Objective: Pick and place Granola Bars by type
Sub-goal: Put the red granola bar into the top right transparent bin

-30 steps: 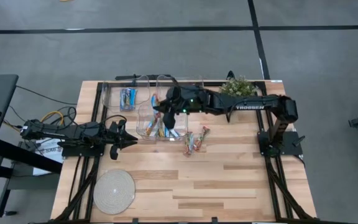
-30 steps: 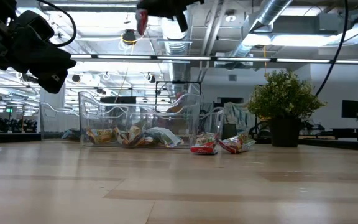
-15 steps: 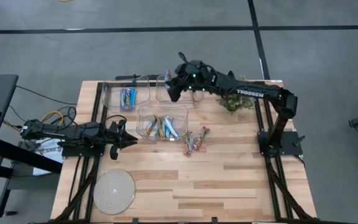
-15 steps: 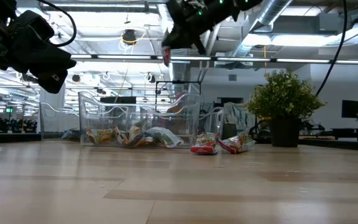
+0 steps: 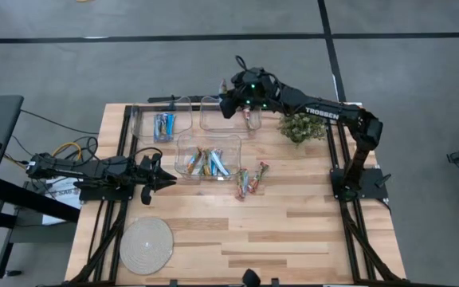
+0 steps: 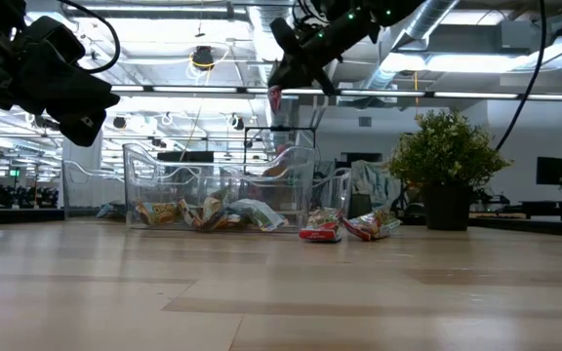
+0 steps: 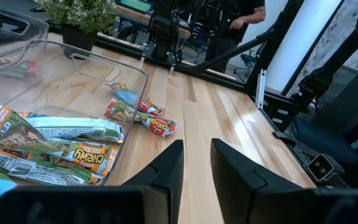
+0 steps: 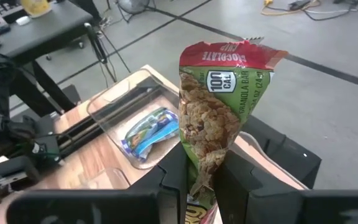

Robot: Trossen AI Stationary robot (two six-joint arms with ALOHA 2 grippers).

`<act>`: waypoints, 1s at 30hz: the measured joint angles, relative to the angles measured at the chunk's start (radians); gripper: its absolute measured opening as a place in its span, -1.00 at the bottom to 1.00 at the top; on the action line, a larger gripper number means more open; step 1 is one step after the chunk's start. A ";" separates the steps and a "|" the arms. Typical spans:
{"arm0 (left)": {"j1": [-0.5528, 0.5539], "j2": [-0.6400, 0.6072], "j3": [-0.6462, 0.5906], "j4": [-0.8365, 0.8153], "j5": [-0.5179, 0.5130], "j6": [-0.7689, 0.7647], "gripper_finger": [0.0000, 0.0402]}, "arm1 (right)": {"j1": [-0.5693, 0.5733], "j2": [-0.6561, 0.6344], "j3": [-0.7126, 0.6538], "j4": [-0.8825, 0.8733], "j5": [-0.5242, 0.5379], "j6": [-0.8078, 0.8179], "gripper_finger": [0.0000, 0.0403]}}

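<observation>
My right gripper [image 5: 225,106] hangs high above the clear far middle bin [image 5: 213,121], shut on a red-and-green granola bar [image 8: 213,106], which also shows in the low view as granola bar [image 6: 274,97]. One more such bar [image 5: 249,119] lies in that bin. The far left bin [image 5: 164,123] holds blue bars. The near bin [image 5: 205,161] holds several mixed bars. Loose bars [image 5: 249,180] lie on the wood to its right. My left gripper [image 5: 156,172] waits low at the table's left, open by a narrow gap, with nothing between its fingers. My right gripper pinches the bar between its two fingers at the wrapper's green lower part [image 8: 199,163]. The fingers slant down from the table's right side. The bar sticks out past the fingertips, its red crimped end [image 8: 229,53] free, lifted clear of bins and table.
A small potted plant [image 5: 301,126] stands at the far right, under my right arm. A round pale disc [image 5: 146,243] lies near the front left. Bare wood [image 5: 293,239] spreads over the near right half.
My right gripper has swung from above the near bin toward the table's far edge and a little to the right, keeping high and carrying the bar clear. It has tipped somewhat and now hangs over the far middle bin. It has slowed in the last half second.
</observation>
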 joint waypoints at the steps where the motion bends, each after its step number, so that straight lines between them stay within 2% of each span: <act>1: 0.000 0.000 0.000 0.000 0.000 0.000 -0.63 | -0.003 0.000 0.000 -0.004 0.000 0.000 -0.73; 6: 0.000 0.000 0.000 0.000 0.000 0.000 -0.63 | -0.023 0.001 0.000 -0.075 0.006 0.002 -0.73; 14: 0.000 0.000 0.000 0.000 0.000 0.000 -0.63 | -0.056 0.009 0.000 -0.229 0.127 0.002 -0.73; 22: 0.000 0.000 0.000 0.000 0.000 0.000 -0.63 | -0.086 0.030 -0.002 -0.349 0.129 0.032 -0.73; 30: 0.000 0.000 0.000 0.000 0.000 0.000 -0.63 | -0.099 0.062 0.000 -0.387 0.110 0.047 -0.73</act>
